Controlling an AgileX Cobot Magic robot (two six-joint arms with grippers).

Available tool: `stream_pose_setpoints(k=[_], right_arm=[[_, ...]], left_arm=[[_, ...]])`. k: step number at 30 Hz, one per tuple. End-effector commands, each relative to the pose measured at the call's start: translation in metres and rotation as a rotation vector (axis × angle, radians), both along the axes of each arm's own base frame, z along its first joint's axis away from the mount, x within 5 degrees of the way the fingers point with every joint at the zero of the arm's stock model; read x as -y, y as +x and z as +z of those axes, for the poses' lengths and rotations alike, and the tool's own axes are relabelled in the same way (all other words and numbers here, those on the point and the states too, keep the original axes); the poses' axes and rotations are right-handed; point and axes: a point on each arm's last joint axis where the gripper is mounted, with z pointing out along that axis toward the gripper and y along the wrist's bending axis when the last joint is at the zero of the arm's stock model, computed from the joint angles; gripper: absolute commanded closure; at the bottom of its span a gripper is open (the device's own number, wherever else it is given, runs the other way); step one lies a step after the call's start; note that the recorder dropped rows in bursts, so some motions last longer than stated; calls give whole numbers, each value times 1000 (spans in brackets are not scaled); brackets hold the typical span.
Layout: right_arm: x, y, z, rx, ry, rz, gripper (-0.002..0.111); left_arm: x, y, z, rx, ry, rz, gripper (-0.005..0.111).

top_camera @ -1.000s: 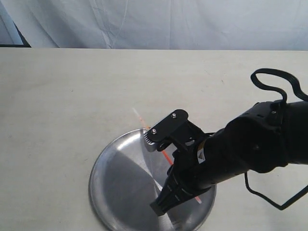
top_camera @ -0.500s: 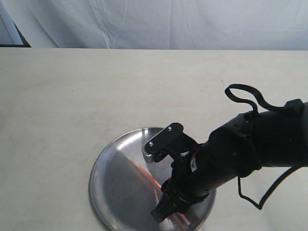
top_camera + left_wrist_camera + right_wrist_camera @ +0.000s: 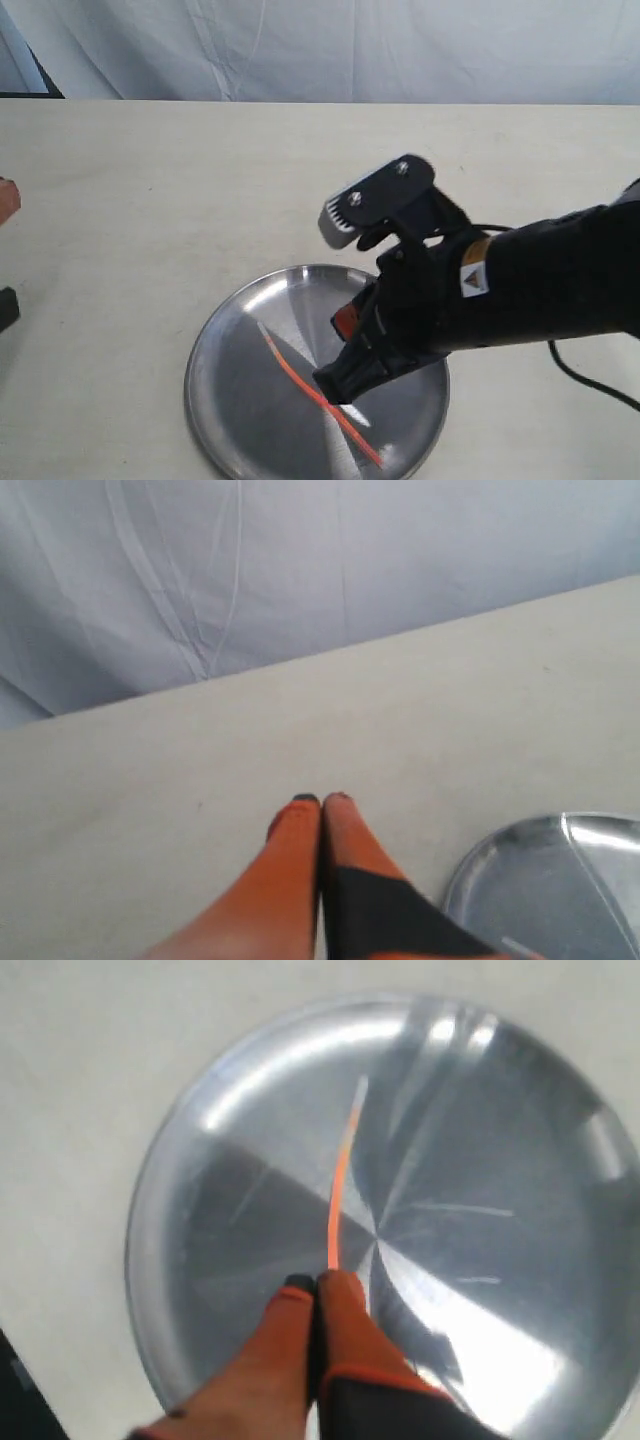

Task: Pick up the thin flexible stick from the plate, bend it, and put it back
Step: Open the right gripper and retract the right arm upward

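The plate [image 3: 230,400] lies near the table's front edge and fills the right wrist view [image 3: 200,1220]. The thin flexible stick [image 3: 290,368] runs slantwise over it in a slight bow, both ends inside the rim. My right gripper [image 3: 335,385] is up above the stick's middle. In its wrist view the orange fingers [image 3: 316,1282] are pressed together, and the stick [image 3: 342,1175] comes straight out from their tips, its other half hidden behind them. My left gripper [image 3: 321,800] is shut on nothing above bare table, with the plate's rim [image 3: 560,880] off to one side.
The pale table [image 3: 150,200] stretches wide behind and to the left of the plate. A white cloth [image 3: 330,50] hangs along its back edge. The left gripper shows as an orange bit at the far left [image 3: 5,200]. A black cable [image 3: 590,380] trails from the right arm.
The right arm's wrist has swung up and back from the plate. The stick came down from above the plate's far rim and now shows bowed across the plate. The left gripper has edged into the exterior view.
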Motion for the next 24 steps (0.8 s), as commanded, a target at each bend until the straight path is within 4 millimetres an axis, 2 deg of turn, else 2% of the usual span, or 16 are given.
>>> stream_pose_setpoints(k=[1, 4, 8, 16, 20, 24], right_arm=[[15, -13, 39, 156, 94, 11, 108], [29, -25, 68, 310, 156, 22, 108], [44, -39, 90, 418, 212, 26, 108], [48, -41, 94, 469, 200, 35, 108], [52, -37, 93, 511, 139, 13, 108], [57, -33, 94, 553, 86, -18, 108]], left_arm=[[-1, -3, -23, -56, 19, -2, 107], [-2, -4, -28, -112, -26, 17, 107], [0, -5, -28, -116, -43, 0, 107], [-3, -5, -26, -96, -67, 10, 107], [-23, -10, -17, 18, -158, 128, 107], [-43, -26, -25, 113, -197, 272, 107]])
